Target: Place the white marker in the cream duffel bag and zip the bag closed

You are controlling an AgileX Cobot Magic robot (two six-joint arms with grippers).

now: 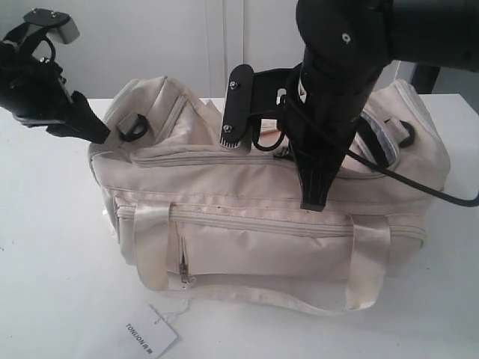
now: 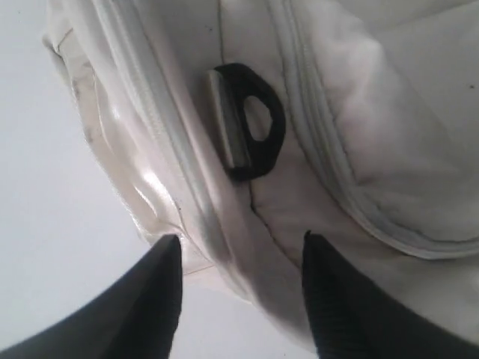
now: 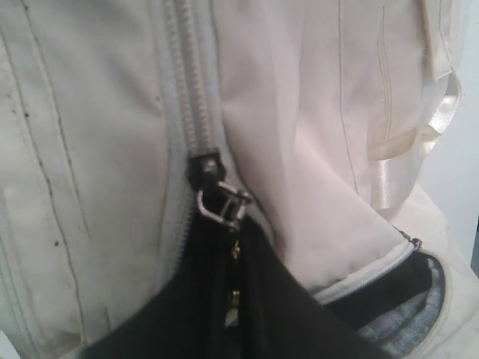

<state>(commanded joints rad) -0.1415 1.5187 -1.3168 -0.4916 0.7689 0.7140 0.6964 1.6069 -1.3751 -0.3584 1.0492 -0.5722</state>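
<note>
The cream duffel bag (image 1: 262, 232) lies lengthwise on the white table. My right gripper (image 1: 314, 202) comes down over its top and is shut on the zipper pull, just behind the metal slider (image 3: 215, 192). A glint of gold shows between the closed fingers (image 3: 187, 299). Beyond the slider the zipper teeth are joined; beside the gripper the bag gapes on its dark lining (image 3: 408, 288). My left gripper (image 2: 239, 247) is open at the bag's left end, near a black D-ring (image 2: 251, 120), with the bag's corner fabric between its fingers. The white marker is out of view.
A white paper tag (image 1: 146, 333) on a string lies on the table in front of the bag. Shiny satin handles (image 1: 367, 262) hang over the front pocket, whose small zip pull (image 1: 183, 278) dangles. A black cable (image 1: 441, 196) runs off the right arm.
</note>
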